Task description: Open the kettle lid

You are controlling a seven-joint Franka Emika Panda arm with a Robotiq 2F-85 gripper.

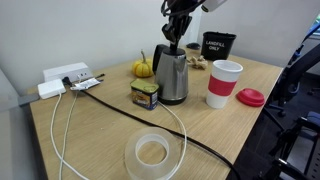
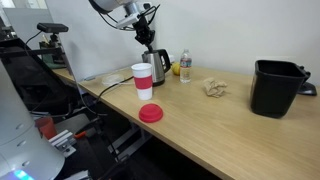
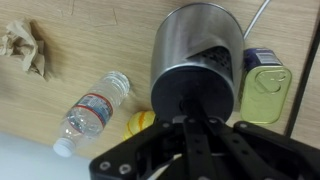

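The steel kettle (image 1: 172, 75) with black handle and base stands mid-table; it also shows in an exterior view (image 2: 156, 66) and in the wrist view (image 3: 195, 40). Its round black lid (image 3: 195, 88) lies flat over the top. My gripper (image 1: 177, 38) hangs straight above the kettle, fingertips right at the lid. In the wrist view the two fingers (image 3: 188, 122) are pressed together over the middle of the lid, with nothing between them. Whether they touch the lid cannot be told.
A white-and-red paper cup (image 1: 224, 83) and a flat red lid (image 1: 251, 97) lie beside the kettle. A yellow tin (image 1: 146, 95), a tape roll (image 1: 152, 152), a small pumpkin (image 1: 142, 68), a water bottle (image 3: 95, 110), crumpled paper (image 3: 28, 48), a black bin (image 2: 277, 87) and a power strip (image 1: 62, 78) surround it.
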